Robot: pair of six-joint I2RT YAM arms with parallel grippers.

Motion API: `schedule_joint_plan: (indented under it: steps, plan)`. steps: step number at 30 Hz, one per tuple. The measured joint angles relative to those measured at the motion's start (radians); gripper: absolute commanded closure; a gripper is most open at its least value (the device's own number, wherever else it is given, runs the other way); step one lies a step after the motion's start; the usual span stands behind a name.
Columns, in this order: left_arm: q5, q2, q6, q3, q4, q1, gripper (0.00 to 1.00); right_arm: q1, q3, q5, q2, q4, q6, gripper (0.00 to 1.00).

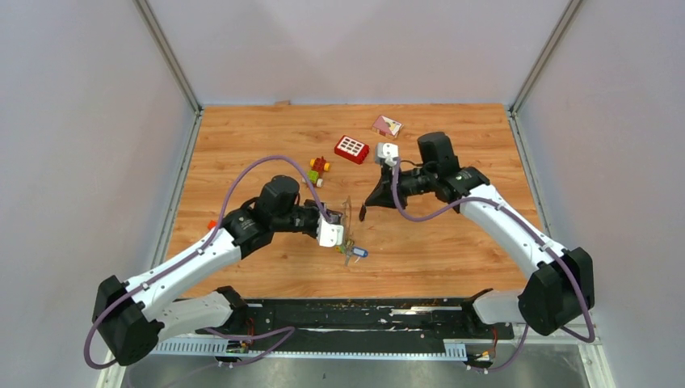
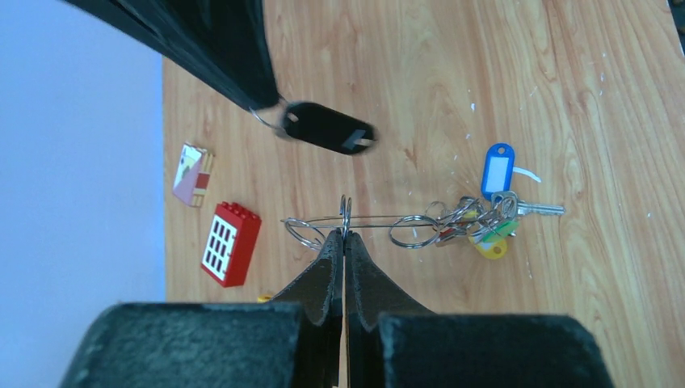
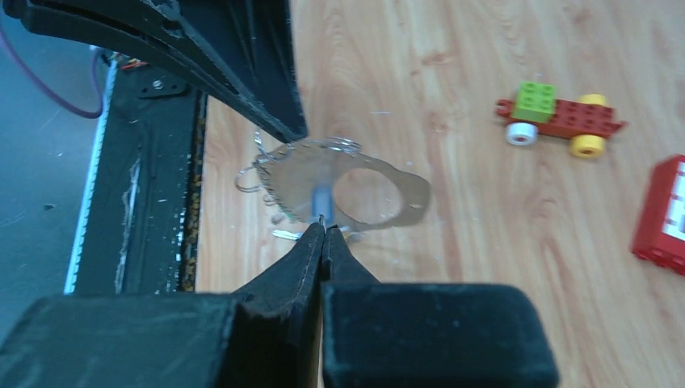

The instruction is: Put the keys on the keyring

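Observation:
The keyring (image 2: 380, 218) is a thin grey plate with a big round hole, seen edge-on in the left wrist view. My left gripper (image 2: 345, 234) is shut at its edge and holds it above the table. It shows faintly in the top view (image 1: 349, 212) by my left gripper (image 1: 342, 233). Several keys (image 2: 483, 220) with blue, yellow and green tags hang bunched on the plate's far end, with small rings beside them; the blue tag (image 1: 359, 252) shows in the top view. My right gripper (image 1: 363, 213) is shut on the small ring of a black tag (image 2: 327, 128), just beyond the plate. In its own view my right gripper (image 3: 325, 229) shows only closed tips.
A red brick with white squares (image 1: 352, 149) and a red-yellow-green block toy (image 1: 319, 168) lie behind the grippers. A pink card (image 1: 386, 125) lies at the back. A small red cube (image 1: 212, 225) sits by the left arm. A black rail (image 1: 363, 311) lines the near edge.

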State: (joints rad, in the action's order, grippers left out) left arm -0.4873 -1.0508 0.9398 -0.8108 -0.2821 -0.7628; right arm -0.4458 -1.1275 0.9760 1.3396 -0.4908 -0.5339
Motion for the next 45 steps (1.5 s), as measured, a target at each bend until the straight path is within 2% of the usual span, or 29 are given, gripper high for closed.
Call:
schedule_joint_plan:
  steps: [6,25,45]
  plan:
    - [0.043,0.020,0.084,0.011,-0.013,-0.042,1.00,-0.083,0.031,-0.005,0.019,0.040,0.047,1.00]
    - [0.307,0.076,0.211,0.152,0.121,-0.152,1.00,-0.092,0.029,0.112,0.177,0.109,0.246,1.00]
    - [0.331,0.077,0.219,0.154,0.129,-0.159,1.00,-0.108,-0.067,0.167,0.253,0.109,0.335,1.00]
